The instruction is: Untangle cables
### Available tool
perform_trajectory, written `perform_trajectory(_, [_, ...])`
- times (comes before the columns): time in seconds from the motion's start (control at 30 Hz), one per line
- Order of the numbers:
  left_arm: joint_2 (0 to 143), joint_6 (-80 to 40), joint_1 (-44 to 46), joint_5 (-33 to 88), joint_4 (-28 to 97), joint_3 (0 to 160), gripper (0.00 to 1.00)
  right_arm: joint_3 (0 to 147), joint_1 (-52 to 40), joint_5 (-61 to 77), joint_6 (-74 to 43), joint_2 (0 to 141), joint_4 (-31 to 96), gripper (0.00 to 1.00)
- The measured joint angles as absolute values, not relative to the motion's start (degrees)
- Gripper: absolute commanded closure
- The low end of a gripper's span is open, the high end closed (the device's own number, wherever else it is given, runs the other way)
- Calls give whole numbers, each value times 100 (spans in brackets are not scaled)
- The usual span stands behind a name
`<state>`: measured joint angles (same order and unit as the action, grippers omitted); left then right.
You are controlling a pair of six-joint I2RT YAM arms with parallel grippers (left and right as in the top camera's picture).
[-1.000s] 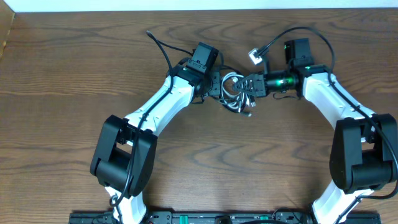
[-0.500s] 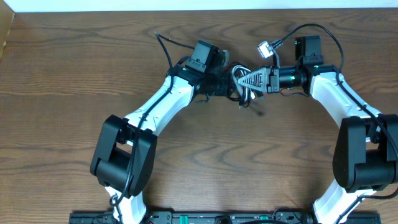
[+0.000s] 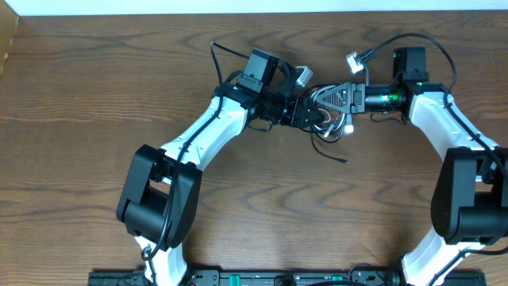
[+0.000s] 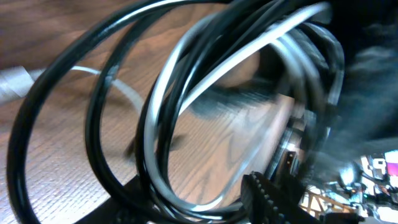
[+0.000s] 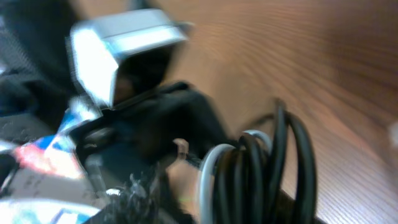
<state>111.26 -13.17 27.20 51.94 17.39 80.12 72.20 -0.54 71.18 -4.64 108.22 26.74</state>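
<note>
Left gripper (image 3: 300, 111) and right gripper (image 3: 324, 100) are meeting nose to nose near the far middle of the table (image 3: 95, 79), with the cables (image 3: 332, 121) bunched right between them. From overhead, the right gripper's fingers are at the top of the bundle, and its wrist view is showing the coil rising from the bottom edge, but I cannot tell whether it is clamping the cables or opening around them. The left gripper is pressing against the other side of the bundle, its jaws about half open, but dark fingers and dark cord are merging there and the wrist picture is blurring, so I cannot tell whether they are moving. The white cable (image 4: 157, 118) and the black cable (image 5: 305, 162) are lying together in the same tight loops, several black turns running alongside one or two white ones, still wound through each other. In the left wrist view the loops are arching large across the frame with wood grain showing through them. A thin black tail is trailing from the bundle toward the near side and hanging above the wood. A thicker wire (image 3: 432, 44) is arching over the right arm's wrist, and another wire (image 3: 216, 59) is curving up beside the left arm's wrist, both apart from the bundle.
</note>
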Motion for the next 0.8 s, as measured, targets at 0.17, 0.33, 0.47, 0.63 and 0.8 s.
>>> perform_trajectory(0.17, [11126,-1308,2703,5398,1730,8012,62,7220,-49,5146,-786,10827,3540,38])
perform_trajectory(0.33, [11126,-1304,2517,5478,1730,8012,63,7220,-49,3085,-1321,10827,4073,18])
perform_trajectory(0.47, [11126,-1304,2401,5264,1802,8012,63,7220,-49,2443,-1632,10827,4132,14])
perform_trajectory(0.63, [11126,-1304,2403,5100,1813,8012,62,7223,-40,2314,-1619,10827,4198,17])
perform_trajectory(0.8, [11126,-1304,2403,4757,1907,8012,62,7349,-38,2502,-897,10597,4532,27])
